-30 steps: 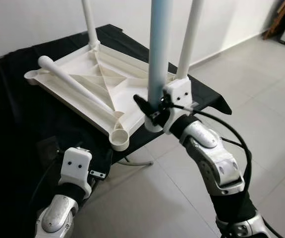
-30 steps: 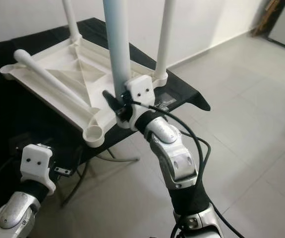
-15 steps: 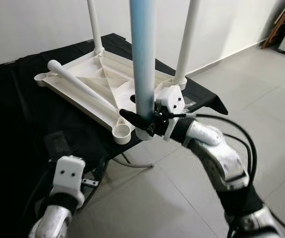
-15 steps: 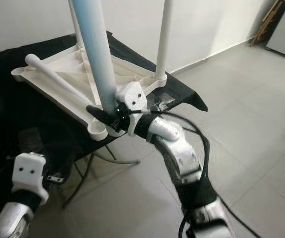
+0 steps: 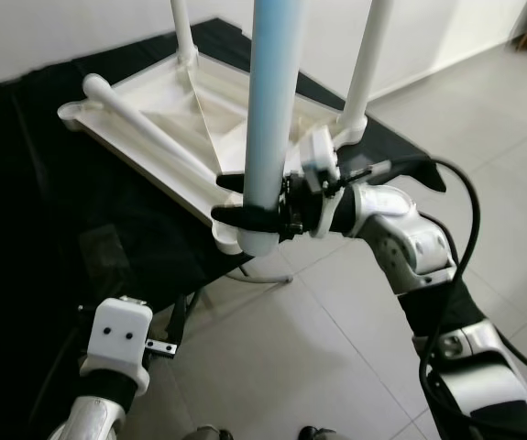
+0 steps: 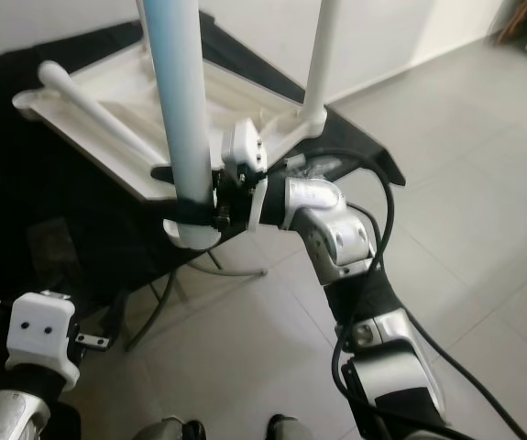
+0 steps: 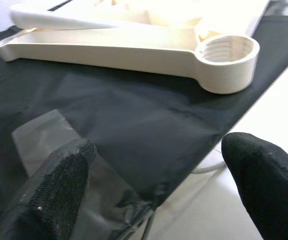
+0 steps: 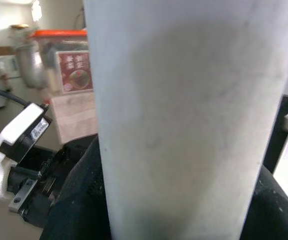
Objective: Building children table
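An upturned white table top (image 5: pixel 199 101) lies on the black-covered table (image 5: pixel 43 211). Two white legs (image 5: pixel 368 55) stand upright in its far corners, and a third leg (image 5: pixel 144 128) lies loose across it. My right gripper (image 5: pixel 258 215) is shut on a pale blue-white leg (image 5: pixel 268 110), held upright near its lower end. That end hangs right at the near corner socket (image 7: pixel 226 50), partly hiding it. In the right wrist view the held leg (image 8: pixel 184 115) sits between the black fingers. My left gripper (image 7: pixel 159 165) is open, low by the table's near edge, pointing at the socket.
The black table's near edge (image 5: pixel 199 275) drops to a grey tiled floor (image 5: pixel 336 367). A metal frame leg (image 5: pixel 263 278) shows under the edge. A white wall runs behind the table. My right arm's black cable (image 5: pixel 465 238) loops out to the right.
My right gripper has carried the upright leg leftward, closer to the near corner socket. The left arm has moved at about the same height. The camera has shifted too.
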Available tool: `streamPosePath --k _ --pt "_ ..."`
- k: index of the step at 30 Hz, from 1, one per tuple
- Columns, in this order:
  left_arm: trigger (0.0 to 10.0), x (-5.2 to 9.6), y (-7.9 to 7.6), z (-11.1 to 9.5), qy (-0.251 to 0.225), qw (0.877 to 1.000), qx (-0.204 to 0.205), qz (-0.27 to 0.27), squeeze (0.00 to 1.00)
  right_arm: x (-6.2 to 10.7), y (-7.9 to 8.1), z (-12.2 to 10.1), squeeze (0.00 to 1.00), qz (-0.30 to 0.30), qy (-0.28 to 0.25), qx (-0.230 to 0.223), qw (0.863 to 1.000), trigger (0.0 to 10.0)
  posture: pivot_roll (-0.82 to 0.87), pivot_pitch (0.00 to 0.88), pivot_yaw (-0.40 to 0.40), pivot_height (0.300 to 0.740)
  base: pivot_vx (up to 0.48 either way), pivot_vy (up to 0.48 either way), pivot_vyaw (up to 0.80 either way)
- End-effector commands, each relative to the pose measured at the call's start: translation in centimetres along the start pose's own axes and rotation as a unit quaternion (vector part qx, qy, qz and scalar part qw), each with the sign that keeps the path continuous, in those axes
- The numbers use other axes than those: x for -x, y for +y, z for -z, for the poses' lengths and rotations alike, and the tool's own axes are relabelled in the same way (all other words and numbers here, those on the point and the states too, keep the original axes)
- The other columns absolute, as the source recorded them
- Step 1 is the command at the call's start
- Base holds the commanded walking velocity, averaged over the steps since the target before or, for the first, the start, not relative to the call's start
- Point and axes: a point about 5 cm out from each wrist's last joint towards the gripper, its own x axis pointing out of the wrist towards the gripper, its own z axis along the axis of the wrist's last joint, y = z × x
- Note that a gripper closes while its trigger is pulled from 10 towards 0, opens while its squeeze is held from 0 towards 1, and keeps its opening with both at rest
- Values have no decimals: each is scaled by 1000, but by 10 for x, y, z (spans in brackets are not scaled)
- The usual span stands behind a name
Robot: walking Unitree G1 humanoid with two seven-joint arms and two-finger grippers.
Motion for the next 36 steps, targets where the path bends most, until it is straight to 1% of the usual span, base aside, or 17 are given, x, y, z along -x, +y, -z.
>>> streamPosePath --k 1,6,10,13,15,16,17,18,19,20,24,26,28,30,33,34,36 --pt "10000 6 -1 -2 7 1000 -1 18 0 -2 -5 -5 0 -33 3 20 999 10000 49 336 27 740 0 0 0" --pt "10000 11 -3 -7 5 1000 1 30 0 -3 -16 -18 0 -71 22 44 996 10000 52 356 26 740 0 0 0" --pt "10000 17 -5 -13 4 999 2 35 0 -4 -21 -31 0 -125 70 80 986 10000 49 404 26 740 0 0 0" --pt "10000 18 -5 -15 4 999 3 36 0 -6 -25 -33 0 -127 81 87 985 10000 47 409 26 740 0 0 0" --pt "10000 18 -5 -15 4 999 3 36 0 -6 -26 -33 0 -127 82 87 985 10000 47 409 26 740 0 0 0" --pt "10000 19 -5 -16 4 999 3 37 0 -8 -29 -34 0 -123 80 83 986 10000 46 431 25 740 0 0 0" --pt "10000 19 -5 -17 4 999 3 38 0 -11 -32 -34 0 -118 71 70 988 10000 46 440 26 740 0 0 0" --pt "10000 19 -5 -17 4 999 3 38 0 -11 -32 -34 0 -118 71 70 988 10000 46 440 26 740 0 0 0" --pt "10000 20 -5 -19 4 999 3 39 0 -15 -35 -32 0 -115 60 48 990 10000 52 452 28 740 0 0 0" --pt "10000 21 -5 -20 5 999 3 39 0 -17 -36 -31 0 -116 58 43 991 10000 52 452 28 740 0 0 0" --pt "10000 23 -5 -23 7 999 2 40 0 -26 -40 -29 0 -110 55 38 992 10000 57 468 38 740 0 0 0" --pt "10000 23 -5 -23 7 999 2 40 0 -27 -40 -29 0 -109 55 37 992 10000 57 468 38 740 0 0 0" --pt "10000 24 -5 -24 9 999 1 40 0 -33 -40 -32 0 -112 62 52 990 10000 56 472 40 740 0 0 0" --pt "10000 23 -5 -24 9 999 1 41 0 -36 -41 -33 0 -111 64 57 990 10000 56 472 40 740 0 0 0" --pt "10000 22 -4 -24 10 999 1 40 0 -42 -40 -40 0 -126 69 81 986 10000 52 473 38 740 0 0 0" --pt "10000 21 -4 -24 10 999 1 40 0 -45 -39 -47 0 -137 61 89 985 10000 48 469 32 740 0 0 0" --pt "10000 20 -4 -24 11 999 1 40 0 -47 -39 -51 0 -144 55 93 984 10000 48 469 32 740 0 0 0"
